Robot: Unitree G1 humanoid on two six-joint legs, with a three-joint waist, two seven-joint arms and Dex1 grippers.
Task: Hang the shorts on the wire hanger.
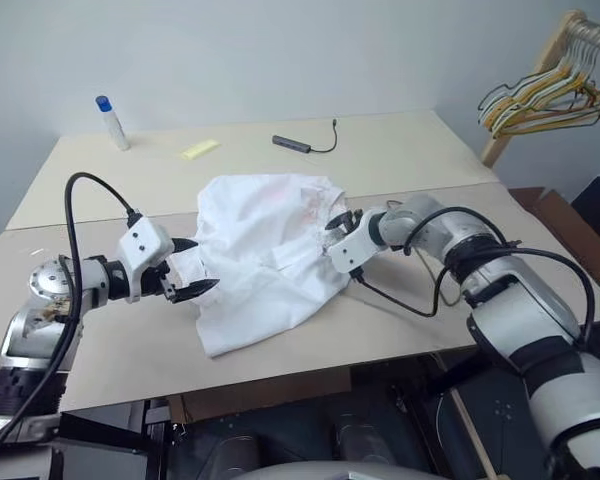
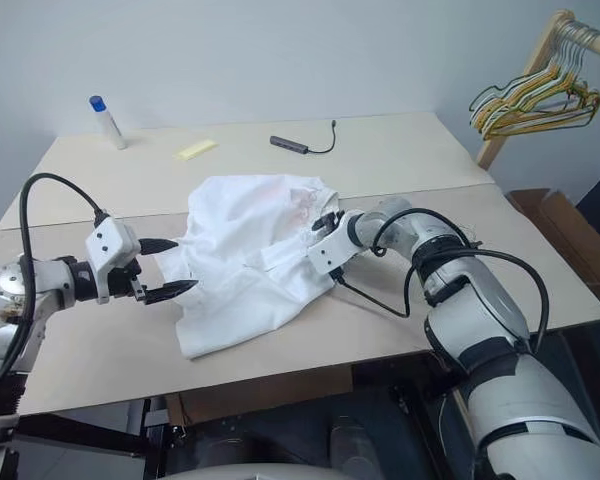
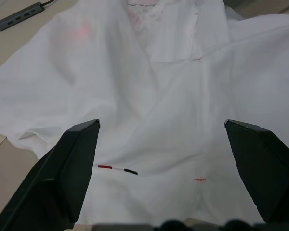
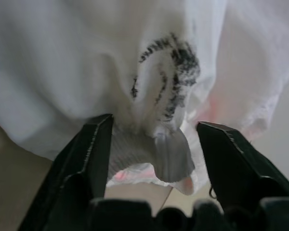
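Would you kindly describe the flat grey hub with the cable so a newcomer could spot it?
Start from the beige table, then look past the crumpled white shorts toward the far edge. There lies the grey hub, a slim dark bar trailing a thin black cable, unlike the yellow slip and blue-capped tube to its left.

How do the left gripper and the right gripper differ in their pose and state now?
The left gripper stands spread wide at the shorts' left edge, with nothing between its fingers; the right gripper is narrower, its fingers on either side of a fold of fabric at the right edge. The left points right across the table; the right points left. Both have two black fingers, and both face the shorts.
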